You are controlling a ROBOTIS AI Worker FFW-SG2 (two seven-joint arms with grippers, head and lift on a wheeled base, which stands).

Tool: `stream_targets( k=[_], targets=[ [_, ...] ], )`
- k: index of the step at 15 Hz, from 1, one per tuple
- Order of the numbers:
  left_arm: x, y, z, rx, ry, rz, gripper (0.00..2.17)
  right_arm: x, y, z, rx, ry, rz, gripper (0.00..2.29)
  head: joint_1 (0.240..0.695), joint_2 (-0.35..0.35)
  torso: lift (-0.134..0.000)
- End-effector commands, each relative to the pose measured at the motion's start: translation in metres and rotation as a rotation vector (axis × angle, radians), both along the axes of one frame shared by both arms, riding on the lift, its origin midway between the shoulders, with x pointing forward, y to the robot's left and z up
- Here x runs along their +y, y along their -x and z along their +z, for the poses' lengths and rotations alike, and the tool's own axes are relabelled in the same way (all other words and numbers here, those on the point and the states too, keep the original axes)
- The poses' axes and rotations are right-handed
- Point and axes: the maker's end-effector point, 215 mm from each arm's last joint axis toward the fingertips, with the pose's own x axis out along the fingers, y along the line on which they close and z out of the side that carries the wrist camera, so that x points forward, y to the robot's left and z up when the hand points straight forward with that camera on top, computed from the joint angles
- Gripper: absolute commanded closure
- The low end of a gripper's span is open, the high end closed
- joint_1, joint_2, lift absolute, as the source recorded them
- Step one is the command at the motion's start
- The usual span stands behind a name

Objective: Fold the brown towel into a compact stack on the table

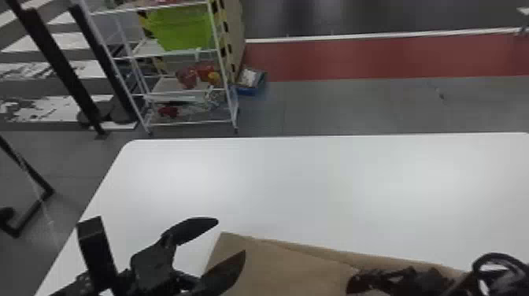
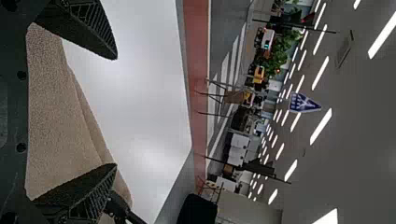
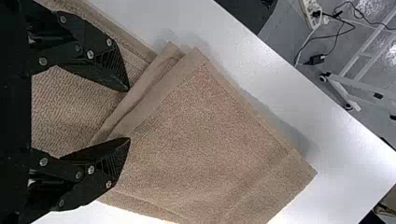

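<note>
The brown towel (image 1: 283, 263) lies at the near edge of the head view, with a folded layer along its far side. My left gripper (image 1: 231, 237) is at its left corner, fingers apart; my right gripper (image 1: 401, 280) is over its right part. In the left wrist view the left gripper (image 2: 116, 111) stands open, with the towel (image 2: 60, 116) behind its fingers. The right gripper (image 3: 129, 114) is also open, in the right wrist view, above the towel (image 3: 201, 140), whose folded hems run in a ridge just beyond the fingertips.
The white table (image 1: 275, 177) extends beyond the towel. Behind it on the floor stands a white rack (image 1: 177, 53) holding a green bin (image 1: 181, 27). In the right wrist view, a power strip (image 3: 309, 11) and cables lie beyond the table edge.
</note>
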Motion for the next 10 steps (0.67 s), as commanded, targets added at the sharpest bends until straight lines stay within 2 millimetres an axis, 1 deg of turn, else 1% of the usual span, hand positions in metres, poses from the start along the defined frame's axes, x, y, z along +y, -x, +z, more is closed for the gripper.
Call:
stream_targets(
  k=[1, 4, 6, 10],
  targets=[
    [-0.001, 0.000, 0.000, 0.000, 0.003, 0.001, 0.06, 0.002, -0.001, 0.004, -0.004, -0.006, 0.005, 0.54, 0.695, 0.142, -0.119],
    [-0.001, 0.000, 0.000, 0.000, 0.003, 0.001, 0.06, 0.003, -0.001, -0.001, 0.003, 0.001, 0.003, 0.54, 0.695, 0.145, -0.119],
    [-0.001, 0.000, 0.000, 0.000, 0.003, 0.001, 0.07, 0.008, -0.003, -0.001, -0.001, -0.012, -0.004, 0.54, 0.695, 0.147, -0.119],
    [-0.001, 0.000, 0.001, -0.003, 0.001, -0.001, 0.07, 0.017, -0.015, 0.005, -0.023, -0.056, -0.056, 0.55, 0.695, 0.161, -0.119]
  ],
)
